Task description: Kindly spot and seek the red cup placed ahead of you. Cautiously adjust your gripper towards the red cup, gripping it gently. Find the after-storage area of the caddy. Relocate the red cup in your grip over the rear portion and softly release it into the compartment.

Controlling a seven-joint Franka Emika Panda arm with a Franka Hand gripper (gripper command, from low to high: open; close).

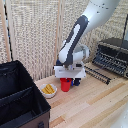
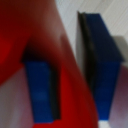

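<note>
The red cup (image 1: 65,85) stands low on the wooden table (image 1: 95,105), directly under the white gripper (image 1: 67,80). In the wrist view the cup's red wall (image 2: 30,35) runs between the two dark-blue fingers (image 2: 102,65). One finger is inside the cup and the other outside, and the gripper (image 2: 72,85) is still closing on the wall. I cannot tell whether the cup's base touches the table. The black caddy (image 1: 15,97) with its divider fills the lower part of the exterior view's left, apart from the cup.
A small white bowl with yellow food (image 1: 48,90) sits between the cup and the caddy. A black toaster oven (image 1: 112,54) stands at the exterior view's right, with a dark wire rack (image 1: 98,74) in front of it. A slatted screen is behind.
</note>
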